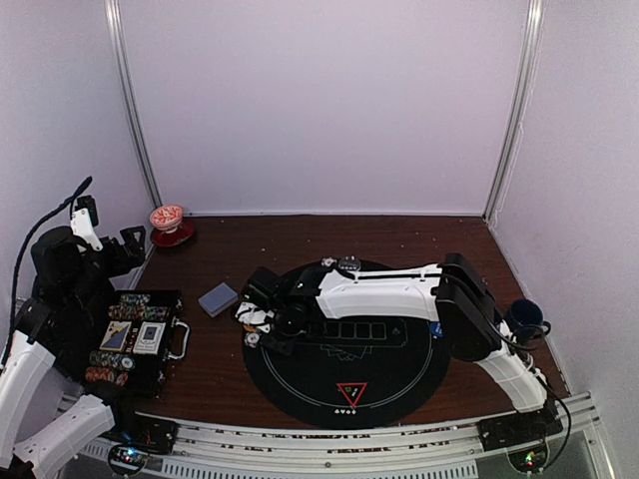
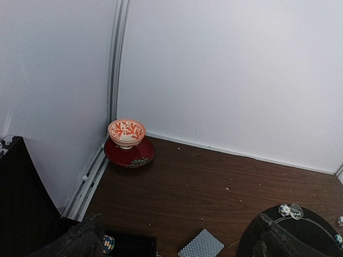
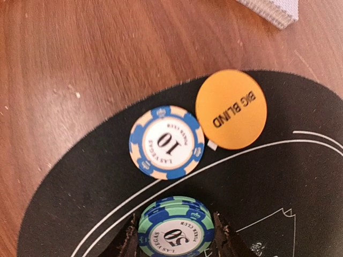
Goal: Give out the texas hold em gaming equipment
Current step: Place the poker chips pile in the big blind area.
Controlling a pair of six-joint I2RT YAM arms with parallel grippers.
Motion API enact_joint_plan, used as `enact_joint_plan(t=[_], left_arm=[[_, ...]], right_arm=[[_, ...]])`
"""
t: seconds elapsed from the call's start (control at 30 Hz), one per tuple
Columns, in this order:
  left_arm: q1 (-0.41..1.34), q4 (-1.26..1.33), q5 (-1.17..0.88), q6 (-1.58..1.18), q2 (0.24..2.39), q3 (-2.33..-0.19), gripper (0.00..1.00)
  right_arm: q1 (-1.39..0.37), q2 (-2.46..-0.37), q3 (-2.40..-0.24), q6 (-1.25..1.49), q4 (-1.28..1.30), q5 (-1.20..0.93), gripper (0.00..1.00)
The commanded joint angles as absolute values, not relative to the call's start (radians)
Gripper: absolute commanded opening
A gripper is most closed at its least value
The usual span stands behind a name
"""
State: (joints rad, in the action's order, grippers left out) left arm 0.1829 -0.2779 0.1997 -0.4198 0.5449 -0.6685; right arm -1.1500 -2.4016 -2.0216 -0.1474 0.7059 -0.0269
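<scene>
Right now the 50 chip (image 3: 177,224) sits pinched in the right gripper (image 3: 174,238).

Plain white walls (image 1: 319,100), dark wooden table (image 1: 215,364)

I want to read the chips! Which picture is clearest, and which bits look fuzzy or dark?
Right wrist view: clearest, the blue-and-cream "10" poker chip and orange round "BIG BLIND" button read easily, though the grey-backed card deck at the top edge is fuzzy; top external view: soft, chip words unreadable on the black round mat; left wrist view: bright walls, dark blurry bottom corners.
</scene>
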Motion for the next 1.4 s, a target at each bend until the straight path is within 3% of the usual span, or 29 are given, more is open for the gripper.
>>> enact_joint_plan(t=[0.0,0.9,1.27,1.37], left_arm=[[0.175,-0.227,0.192,-0.426,0.545,-0.664,0.98],[0.167,-0.227,0.181,-0.431,0.544,-0.666,0.98],[0.167,-0.225,0.176,-0.433,0.541,-0.666,0.98],[0.167,-0.226,0.176,-0.433,0.541,-0.666,0.98]], right_arm=[[-1.171,-2.412,-2.068,-0.104,0.711,-0.055,0.23],[-1.239,-2.484,-2.146,-0.116,0.721,0.038,0.23],[-1.239,-2.496,-2.152,-0.139,0.718,0.09,0.29],[-1.238,-2.494,-2.156,-0.146,0.722,0.094,0.35]])
